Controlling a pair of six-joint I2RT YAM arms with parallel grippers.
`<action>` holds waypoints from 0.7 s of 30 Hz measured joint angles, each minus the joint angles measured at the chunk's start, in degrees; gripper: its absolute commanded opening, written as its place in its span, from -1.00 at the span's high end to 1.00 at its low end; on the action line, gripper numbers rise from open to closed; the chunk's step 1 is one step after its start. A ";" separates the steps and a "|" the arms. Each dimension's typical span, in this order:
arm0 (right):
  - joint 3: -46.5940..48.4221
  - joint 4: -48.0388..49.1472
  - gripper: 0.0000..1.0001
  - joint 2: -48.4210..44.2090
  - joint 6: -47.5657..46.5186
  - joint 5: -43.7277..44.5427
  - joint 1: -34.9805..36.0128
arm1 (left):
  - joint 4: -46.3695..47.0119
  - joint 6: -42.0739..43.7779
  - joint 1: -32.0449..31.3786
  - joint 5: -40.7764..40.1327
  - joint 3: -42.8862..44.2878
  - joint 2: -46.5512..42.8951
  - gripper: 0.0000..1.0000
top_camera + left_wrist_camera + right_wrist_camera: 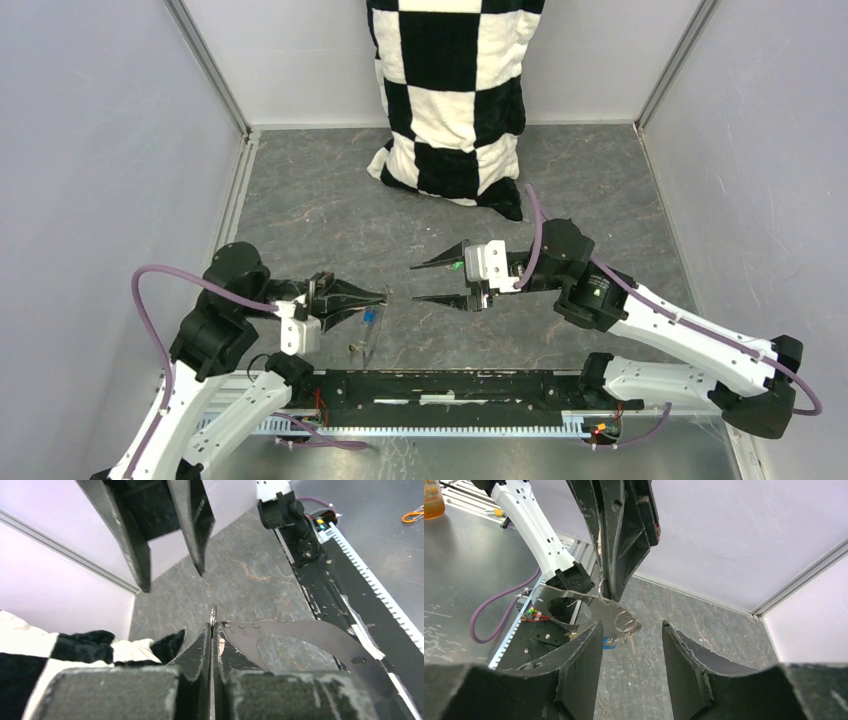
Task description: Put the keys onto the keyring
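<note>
My left gripper (383,294) is shut on a thin silver ring (213,614) of the keyring. The grey strap (310,630) hangs from the ring, down and to one side, above the table. In the right wrist view the strap (591,605) carries more silver rings (625,623), and a blue key (609,643) hangs below them. The blue key also shows in the top view (370,318). My right gripper (413,283) is open and empty, facing the left gripper's tips from a short gap to the right. I cannot make out the green and yellow keys.
A black-and-white checkered cloth (450,100) stands against the back wall. Grey walls close in the left, right and back sides. A black rail (450,385) runs along the near edge between the arm bases.
</note>
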 measured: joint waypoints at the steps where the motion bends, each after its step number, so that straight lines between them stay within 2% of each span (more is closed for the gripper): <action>1: -0.72 1.25 -0.03 -0.33 0.52 -0.04 0.00 | 1.51 -0.61 0.00 0.28 0.04 -0.04 0.96; 7: -8.33 11.50 0.03 -2.62 6.10 -0.85 0.00 | 12.83 -10.97 0.00 1.49 1.55 0.66 0.96; 15: -13.60 25.90 0.06 -5.73 13.55 -2.03 0.00 | 34.21 -34.49 0.00 2.84 4.76 4.79 0.96; 21: -14.95 36.57 0.06 -7.08 17.75 -1.99 0.00 | 39.47 -42.23 0.00 4.98 6.56 7.43 0.96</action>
